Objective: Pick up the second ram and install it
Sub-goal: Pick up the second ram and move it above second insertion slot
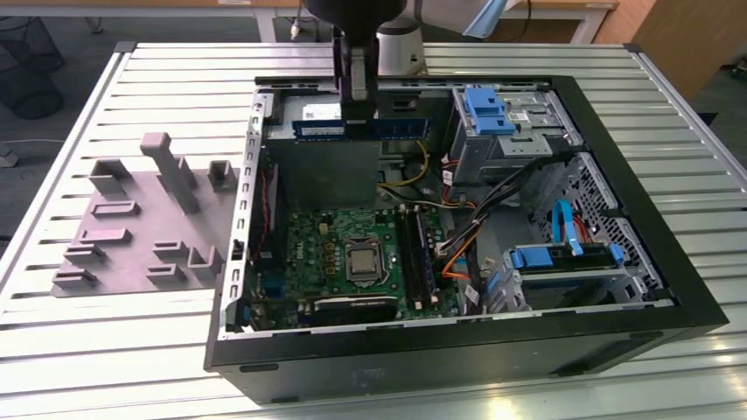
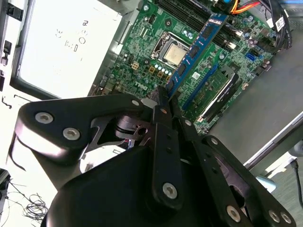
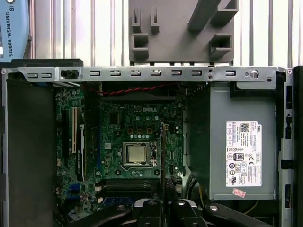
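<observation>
Overhead, the dark arm (image 1: 350, 22) reached straight down over the far end of an open black case (image 1: 467, 346) lying on a ribbed metal table (image 1: 175, 70). Its gripper (image 1: 359, 105) was pinched narrow on the ram (image 1: 403, 129), clamping the strip near its middle and holding it level in the air, clear of the motherboard (image 1: 338, 236) below.

In the second wrist view, the black jointed fingers (image 2: 163, 111) met on the ram (image 2: 194, 53). It was a thin, flat blue-green board with a row of black chips and a small pale label. Beneath it lay the crowded green motherboard (image 2: 142, 56) with its square silver processor (image 2: 173, 55).

In the first wrist view, the ram (image 3: 163, 151) appeared edge-on as a thin dark line rising from the gripper (image 3: 163, 205), just beside the processor (image 3: 136, 153). That view also showed a boxy grey power supply (image 3: 208, 142) with a white sticker.

In the exterior view, slotted grey plastic blocks (image 1: 146, 223) sat on the table at the exterior view's left. Blue brackets (image 1: 488, 109) and orange cables (image 1: 457, 254) filled the case's other side.
</observation>
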Robot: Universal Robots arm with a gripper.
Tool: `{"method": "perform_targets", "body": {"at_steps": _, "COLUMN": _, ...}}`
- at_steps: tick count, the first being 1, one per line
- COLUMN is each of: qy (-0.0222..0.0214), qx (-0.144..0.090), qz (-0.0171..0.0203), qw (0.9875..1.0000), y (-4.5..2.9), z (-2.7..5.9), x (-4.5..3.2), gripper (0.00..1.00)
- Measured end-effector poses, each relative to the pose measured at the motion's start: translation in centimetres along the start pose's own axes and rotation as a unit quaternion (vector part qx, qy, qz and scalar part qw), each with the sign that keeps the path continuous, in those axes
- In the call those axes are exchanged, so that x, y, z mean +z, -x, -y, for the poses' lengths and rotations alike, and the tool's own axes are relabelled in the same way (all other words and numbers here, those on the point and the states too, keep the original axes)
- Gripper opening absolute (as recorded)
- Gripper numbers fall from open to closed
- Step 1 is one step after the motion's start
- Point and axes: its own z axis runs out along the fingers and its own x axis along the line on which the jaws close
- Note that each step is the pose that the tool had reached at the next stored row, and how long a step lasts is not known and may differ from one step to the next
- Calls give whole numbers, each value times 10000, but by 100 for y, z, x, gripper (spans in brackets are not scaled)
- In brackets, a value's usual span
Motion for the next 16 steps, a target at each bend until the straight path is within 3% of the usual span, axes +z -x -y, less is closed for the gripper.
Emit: {"method": "perform_targets", "body": {"at_steps": 16, "qy": 0, "qx": 0, "qz": 0, "qw": 10000, "y": 3, "z": 164, "x": 1, "gripper": 14}}
